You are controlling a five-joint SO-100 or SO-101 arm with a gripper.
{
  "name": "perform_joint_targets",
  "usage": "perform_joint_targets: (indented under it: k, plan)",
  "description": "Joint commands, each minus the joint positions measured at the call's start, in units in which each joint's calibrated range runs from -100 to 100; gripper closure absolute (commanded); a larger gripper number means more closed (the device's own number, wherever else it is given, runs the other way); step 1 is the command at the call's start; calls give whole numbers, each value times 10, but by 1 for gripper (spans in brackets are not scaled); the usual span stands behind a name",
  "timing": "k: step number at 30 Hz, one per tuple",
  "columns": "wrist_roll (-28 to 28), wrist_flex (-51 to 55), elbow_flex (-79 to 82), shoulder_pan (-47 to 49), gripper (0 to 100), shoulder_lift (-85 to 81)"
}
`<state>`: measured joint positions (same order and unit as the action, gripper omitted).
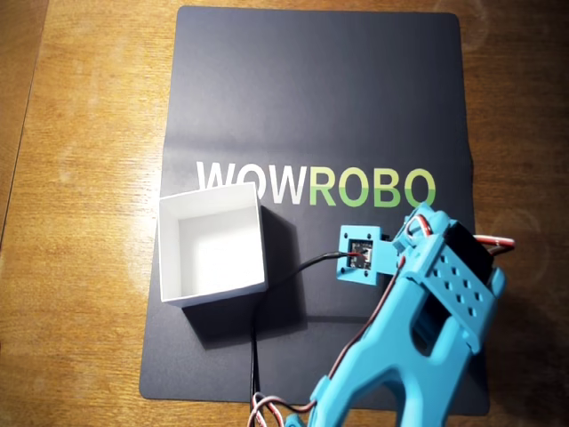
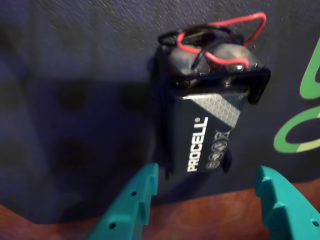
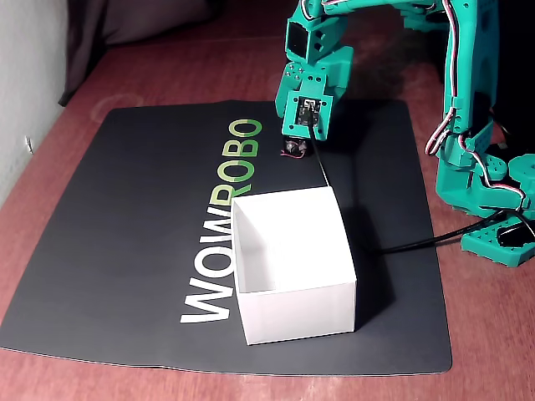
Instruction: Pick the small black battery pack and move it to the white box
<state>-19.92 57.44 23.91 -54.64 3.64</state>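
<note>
A wooden table (image 1: 80, 178) is carrying everything here, and one dark mat (image 1: 311, 98) printed with WOWROBO (image 1: 316, 187) is lying across most of it. One teal arm (image 3: 468, 125) is reaching over from its base at the right of the fixed view, bending down toward the mat's far part. One white box (image 3: 292, 288) is sitting open-topped on the mat, nothing showing inside it; in the overhead view (image 1: 213, 289) it is lying left of the arm's wrist, with a black cable (image 1: 293, 267) running past its corner.

One small black battery pack (image 2: 205, 140) is lying flat on the mat, white PROCELL lettering facing up, with thin red wires (image 2: 225, 30) looping at its far end. In the fixed view it is only showing as a small dark shape (image 3: 292, 149) right under the wrist, well apart from the box.

The end effector (image 2: 205, 195) is hanging just over the pack's near end with its two teal fingers (image 2: 135, 200) partly open, wider than the pack, gripping nothing. The pack is sitting between and just ahead of the fingertips, and I cannot tell whether either finger is touching it
</note>
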Motion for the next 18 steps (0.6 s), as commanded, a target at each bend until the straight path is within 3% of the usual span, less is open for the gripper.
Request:
perform_joint_targets:
  k: [1, 12, 18]
  plan:
    - [-2, 22, -13, 20, 78, -2]
    - [2, 15, 8, 36, 78, 1]
    - [2, -50, 8, 39, 78, 24]
